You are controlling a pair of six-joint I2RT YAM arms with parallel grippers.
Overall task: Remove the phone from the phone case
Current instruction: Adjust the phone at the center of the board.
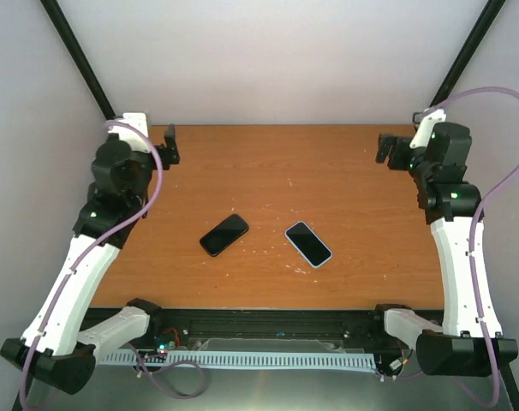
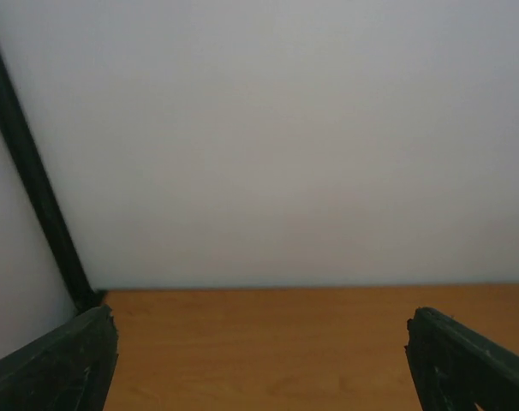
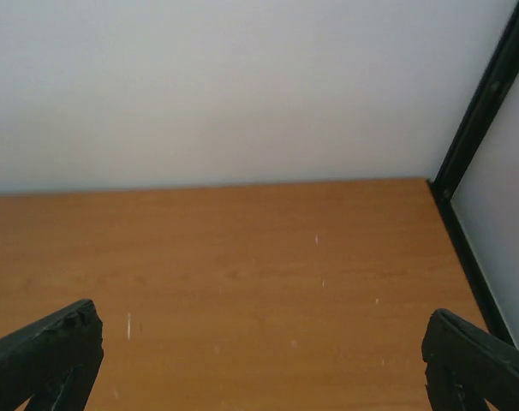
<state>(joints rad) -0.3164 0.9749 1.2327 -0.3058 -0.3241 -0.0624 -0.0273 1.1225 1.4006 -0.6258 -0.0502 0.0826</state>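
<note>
Two flat dark rectangles lie apart in the middle of the table. The left one is a plain black phone (image 1: 223,235), lying at a slant. To its right lies a dark one with a pale rim, which looks like the phone case (image 1: 308,244); I cannot tell what it holds. My left gripper (image 1: 168,145) (image 2: 259,351) is at the far left corner, open and empty. My right gripper (image 1: 384,147) (image 3: 259,351) is at the far right corner, also open and empty. Both wrist views show only bare wood and wall between the fingers.
The wooden table (image 1: 277,163) is walled in by pale panels with black frame posts (image 1: 80,60) (image 1: 469,51) at the far corners. A black rail and a white cable strip (image 1: 259,358) run along the near edge between the arm bases.
</note>
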